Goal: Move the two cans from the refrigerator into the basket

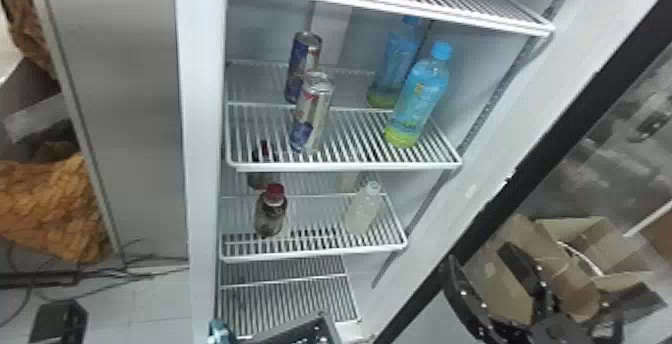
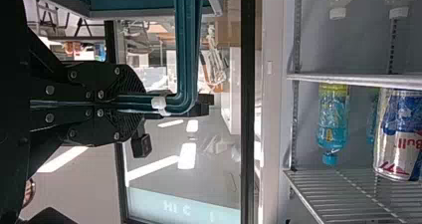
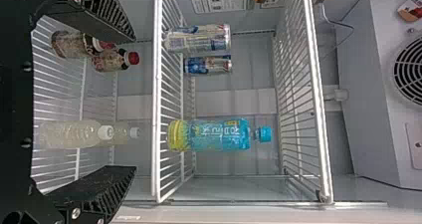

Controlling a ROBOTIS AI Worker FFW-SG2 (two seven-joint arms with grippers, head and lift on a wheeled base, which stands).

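Observation:
Two slim cans stand upright on the refrigerator's upper-middle shelf in the head view, the front can (image 1: 314, 113) close before the rear can (image 1: 303, 63). My right gripper (image 1: 484, 263) is at the lower right, outside the shelves. In the right wrist view, the right gripper (image 3: 134, 103) has its fingers wide apart with nothing between them, facing the front can (image 3: 199, 38) and rear can (image 3: 209, 64) from a distance. The left gripper (image 2: 144, 103) is shut on the teal handle (image 2: 186, 45) of the basket (image 2: 132, 1). A can (image 2: 398, 134) appears beyond it.
Blue bottles (image 1: 417, 95) stand right of the cans on the same shelf. Red-capped bottles (image 1: 271, 213) and pale bottles (image 1: 363, 208) occupy the shelf below. White wire shelf edges (image 1: 345, 167) cross the opening. The open glass door's dark frame (image 1: 555, 133) slants along the right.

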